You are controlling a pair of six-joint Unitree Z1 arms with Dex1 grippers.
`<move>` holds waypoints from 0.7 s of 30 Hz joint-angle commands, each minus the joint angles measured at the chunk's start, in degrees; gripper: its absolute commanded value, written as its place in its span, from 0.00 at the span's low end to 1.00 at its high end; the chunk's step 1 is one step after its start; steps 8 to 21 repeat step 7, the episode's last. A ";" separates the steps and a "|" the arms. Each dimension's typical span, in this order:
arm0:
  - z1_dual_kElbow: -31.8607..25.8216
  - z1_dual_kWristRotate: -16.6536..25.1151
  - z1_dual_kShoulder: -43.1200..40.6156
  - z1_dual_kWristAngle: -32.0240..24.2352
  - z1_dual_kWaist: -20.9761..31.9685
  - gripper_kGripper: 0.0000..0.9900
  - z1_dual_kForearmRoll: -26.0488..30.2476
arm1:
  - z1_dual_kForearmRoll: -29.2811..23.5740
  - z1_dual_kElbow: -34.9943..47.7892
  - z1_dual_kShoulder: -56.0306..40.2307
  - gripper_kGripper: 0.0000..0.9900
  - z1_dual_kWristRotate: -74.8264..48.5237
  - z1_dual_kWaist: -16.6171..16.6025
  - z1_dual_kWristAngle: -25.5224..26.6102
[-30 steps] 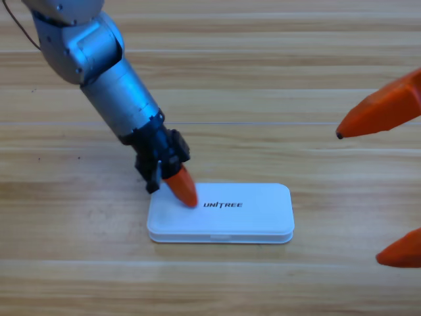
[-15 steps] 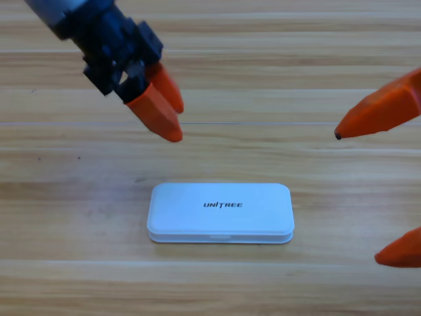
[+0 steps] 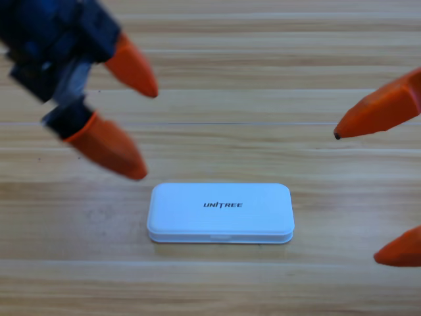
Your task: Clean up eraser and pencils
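The white case (image 3: 220, 213) lies shut and flat on the desk (image 3: 263, 52), long axis running left to right, the printed name reading upright toward the near edge. Eraser and pencils are nowhere in sight. The left gripper (image 3: 148, 131) hangs large above the desk at upper left, jaws spread wide, lower tip just off the case's left corner. The right gripper (image 3: 358, 194) sits at the right edge, only orange tips showing, jaws wide apart.

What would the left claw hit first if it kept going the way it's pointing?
Probably the wooden table just left of the closed white case. The left gripper points down and right with jaws open; its height is unclear, so it might clip the case's corner.
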 commanded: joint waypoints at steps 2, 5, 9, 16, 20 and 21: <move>10.23 -0.09 -6.26 0.84 -1.88 1.00 -5.01 | -0.79 1.24 1.71 1.00 0.38 -1.60 1.13; 10.76 -0.18 -6.26 1.01 -1.88 1.00 -5.01 | -0.79 1.24 1.80 1.00 0.38 -1.60 1.13; 10.76 -0.18 -6.26 0.92 -1.88 1.00 -5.01 | -0.79 1.24 1.80 1.00 0.38 -1.60 1.13; 10.76 -0.18 -6.26 0.92 -1.88 1.00 -5.01 | -0.79 1.24 1.80 1.00 0.38 -1.60 1.13; 10.76 -0.18 -6.26 0.92 -1.88 1.00 -5.01 | -0.79 1.24 1.80 1.00 0.38 -1.60 1.13; 10.76 -0.18 -6.26 0.92 -1.88 1.00 -5.01 | -0.79 1.24 1.80 1.00 0.38 -1.60 1.13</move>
